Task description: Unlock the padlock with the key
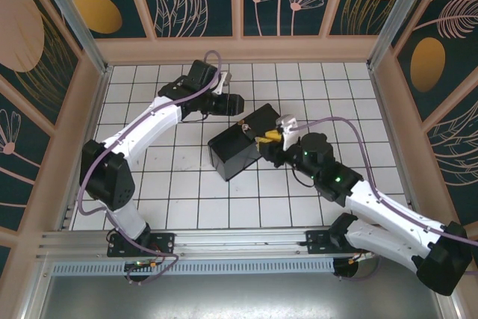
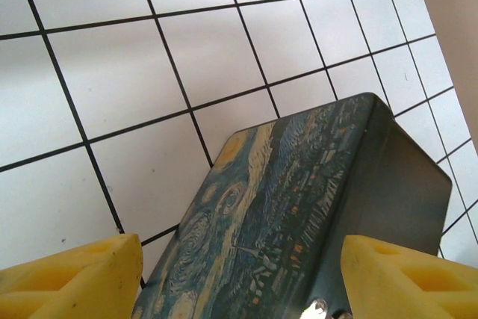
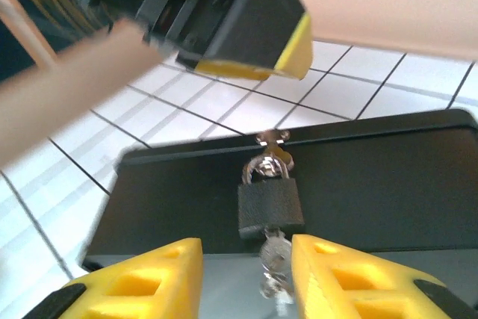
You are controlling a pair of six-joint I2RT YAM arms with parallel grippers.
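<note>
- Your right gripper (image 3: 246, 278) sat spread at bottom centre, the key (image 3: 275, 265) hanging in its gap (just under the padlock (image 3: 270, 205)).
- Your left gripper (image 2: 239, 282) gaped above the box (image 2: 299, 184).

The padlock (image 3: 270, 207) hangs on the box (image 3: 373, 177), key (image 3: 275, 259) beneath it, between fingers (image 3: 149, 274) of the right tool (image 3: 246, 252).

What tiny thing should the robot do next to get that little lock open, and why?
Probably close the right claw on the key. The key hangs from the bottom of the padlock, apparently in its keyhole, between the claw's open yellow fingers, not yet gripped.
</note>
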